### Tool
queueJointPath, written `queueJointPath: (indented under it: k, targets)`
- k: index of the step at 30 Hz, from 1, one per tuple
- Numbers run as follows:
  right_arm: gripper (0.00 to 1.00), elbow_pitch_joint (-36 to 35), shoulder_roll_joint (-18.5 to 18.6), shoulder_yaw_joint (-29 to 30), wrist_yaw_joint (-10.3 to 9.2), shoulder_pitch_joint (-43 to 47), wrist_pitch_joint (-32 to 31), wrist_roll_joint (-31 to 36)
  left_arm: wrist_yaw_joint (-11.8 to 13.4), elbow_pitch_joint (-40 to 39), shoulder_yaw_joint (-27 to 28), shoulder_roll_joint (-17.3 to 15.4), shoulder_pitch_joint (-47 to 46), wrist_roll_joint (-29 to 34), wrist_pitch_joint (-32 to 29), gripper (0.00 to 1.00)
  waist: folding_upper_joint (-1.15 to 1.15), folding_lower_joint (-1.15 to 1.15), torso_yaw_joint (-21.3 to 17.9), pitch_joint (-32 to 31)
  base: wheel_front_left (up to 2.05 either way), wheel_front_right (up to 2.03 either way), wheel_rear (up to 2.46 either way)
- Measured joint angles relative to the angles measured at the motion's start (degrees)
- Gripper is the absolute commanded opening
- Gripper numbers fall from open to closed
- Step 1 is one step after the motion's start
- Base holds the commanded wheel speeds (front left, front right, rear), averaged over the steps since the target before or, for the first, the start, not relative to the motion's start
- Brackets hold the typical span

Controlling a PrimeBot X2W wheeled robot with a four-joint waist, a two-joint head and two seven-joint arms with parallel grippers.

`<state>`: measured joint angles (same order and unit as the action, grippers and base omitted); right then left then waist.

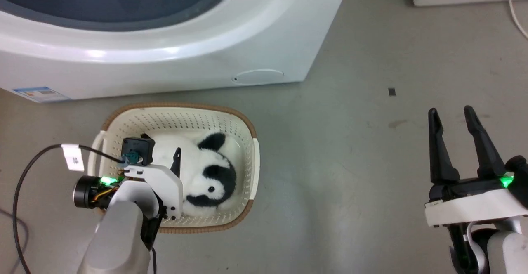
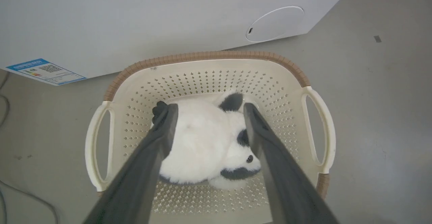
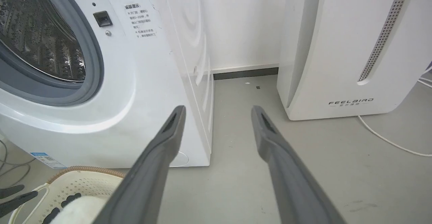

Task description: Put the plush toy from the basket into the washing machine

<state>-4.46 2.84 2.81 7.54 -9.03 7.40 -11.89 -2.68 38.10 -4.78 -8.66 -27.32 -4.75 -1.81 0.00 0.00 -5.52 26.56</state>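
The plush toy (image 2: 202,143), a black-and-white panda, lies in the basket (image 2: 206,72), which stands on the floor right in front of the washing machine (image 1: 165,59). My left gripper (image 2: 209,107) hangs over the basket, open, with one finger on each side of the panda's white body; I cannot tell whether the fingers touch it. In the head view the left gripper (image 1: 161,148) is partly hidden by its wrist. My right gripper (image 1: 451,113) is open and holds nothing, above bare floor well to the right of the basket. The drum (image 3: 37,31) shows through the open porthole.
A white FEELBIRD appliance (image 3: 337,48) stands to the right of the washer, with a strip of grey floor (image 3: 243,133) between them. A white cable (image 3: 388,139) trails on the floor by it. A black cable (image 1: 16,199) loops left of the basket.
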Motion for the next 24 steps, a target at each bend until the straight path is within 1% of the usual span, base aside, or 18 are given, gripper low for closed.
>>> queueJointPath:
  k: [13,16,24]
  targets:
    - [1.00,-2.0,0.0,0.9,-0.01,-2.7,1.7,-3.0,-1.5,7.5,-2.3,-4.2,-8.9,-1.1,-5.5,1.00,0.00,0.00,-2.2,9.9,0.00,0.00,0.00]
    - [1.00,-2.8,0.0,1.1,-0.01,-3.7,2.0,-3.8,-1.5,9.9,-3.0,-5.3,-11.5,-1.2,-6.8,1.00,0.00,0.00,-2.8,12.9,0.00,0.00,0.00]
    - [1.00,-3.7,0.0,1.9,-0.01,-4.9,3.0,-4.9,-0.8,14.5,-4.2,-6.1,-15.5,-2.0,-8.5,1.00,0.00,0.00,-3.6,18.2,0.00,0.00,0.00]
